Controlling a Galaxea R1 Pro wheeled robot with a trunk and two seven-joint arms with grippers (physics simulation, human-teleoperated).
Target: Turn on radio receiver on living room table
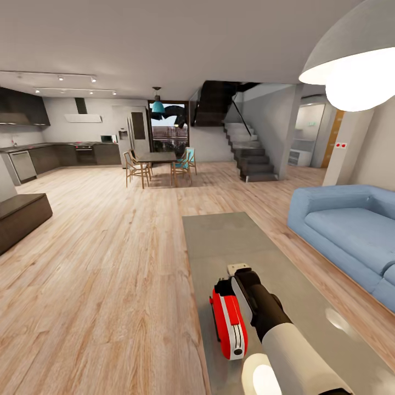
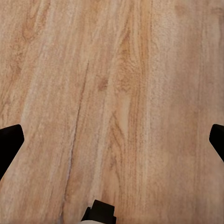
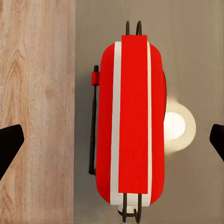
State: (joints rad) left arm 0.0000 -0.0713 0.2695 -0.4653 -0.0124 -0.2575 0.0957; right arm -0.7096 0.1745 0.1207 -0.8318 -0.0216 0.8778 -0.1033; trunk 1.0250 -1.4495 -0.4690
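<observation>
With its jaws spread wide and gripping nothing, the right gripper (image 3: 112, 140) hangs directly over the radio receiver (image 3: 133, 116), whose red, white-trimmed edge faces up between the fingertips (image 3: 9, 142). The radio receiver (image 1: 229, 321) stands at the lower centre of the head view, near the left edge of the table (image 1: 219, 241). The left gripper (image 2: 112, 144), jaws equally apart, points at bare wood floor (image 2: 112, 93). Judgement: approach is complete; contact with the radio's control remains outstanding.
</observation>
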